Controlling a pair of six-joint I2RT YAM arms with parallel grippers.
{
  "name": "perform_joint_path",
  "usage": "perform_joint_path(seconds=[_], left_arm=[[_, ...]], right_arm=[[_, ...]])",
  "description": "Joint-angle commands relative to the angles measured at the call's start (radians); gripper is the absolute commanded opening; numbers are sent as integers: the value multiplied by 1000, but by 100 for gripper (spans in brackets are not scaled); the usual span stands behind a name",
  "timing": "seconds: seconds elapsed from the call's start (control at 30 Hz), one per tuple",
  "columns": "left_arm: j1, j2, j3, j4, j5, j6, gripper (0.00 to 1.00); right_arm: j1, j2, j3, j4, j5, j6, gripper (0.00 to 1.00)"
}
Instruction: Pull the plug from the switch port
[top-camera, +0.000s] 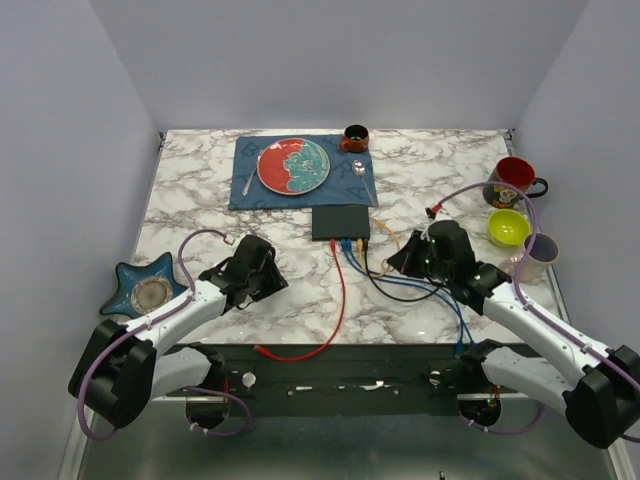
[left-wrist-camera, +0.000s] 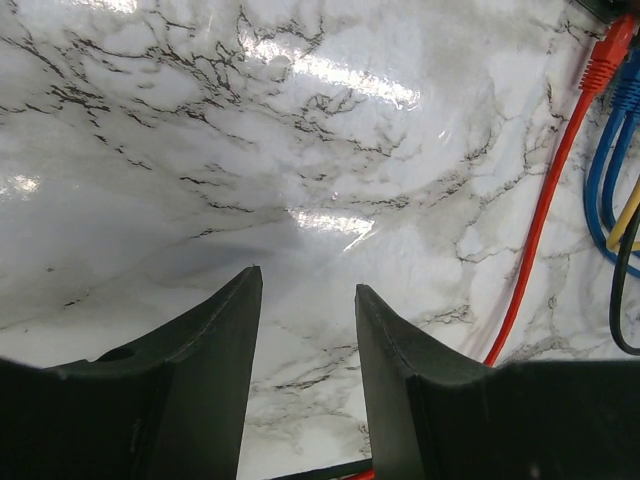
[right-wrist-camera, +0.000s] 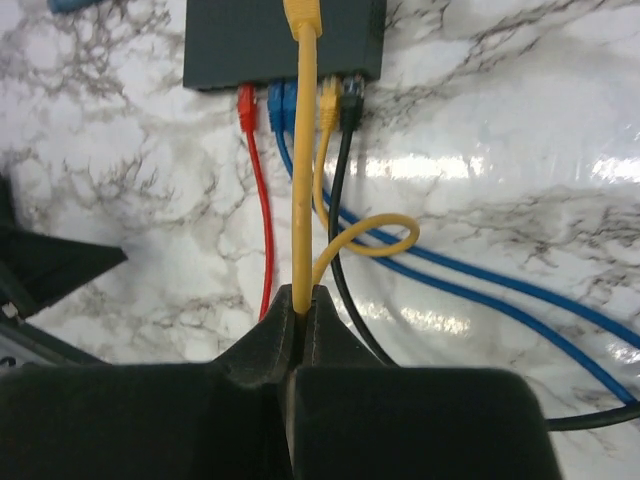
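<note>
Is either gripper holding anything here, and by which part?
The right gripper is shut on the yellow cable, pinching its cord well back from the plug end. The left gripper is open, holding nothing.

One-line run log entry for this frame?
right fingers: shut on yellow cable | left fingers: open, empty, above marble table | yellow plug: seated in switch | pull: not yet done

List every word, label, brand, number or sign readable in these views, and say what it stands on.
No text can be read in any view.
On the switch: top face plain, no label visible.
On the red-and-black mug: a pale mark on its side, too small to read.
On the yellow cable: no lettering visible.
</note>
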Motion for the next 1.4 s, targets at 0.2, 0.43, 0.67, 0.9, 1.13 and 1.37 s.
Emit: perform_joint_path(seconds=[0.2,0.43,0.67,0.9,1.13,1.37], left_arm=[[-5,32,19,17,-3,-1,52],[-5,53,31,13,-9,10,52],[-5,46,55,-9,-23,17,52],[-5,44,71,-15,-30,16,52],[-6,84,77,16,6,-4,51],[-6,63,86,5,3,-4,50]], right_arm=[[86,-208,-168,-54,-49,-90,4],[95,-266,-174,26,-200,-277,39],[173,-236,-163,-18,-88,-250,88],[173,-316,-105,-84,268,-147,85],[173,-47,148,-163,457,-73,39],[6,359,488,-317,561,-73,8]])
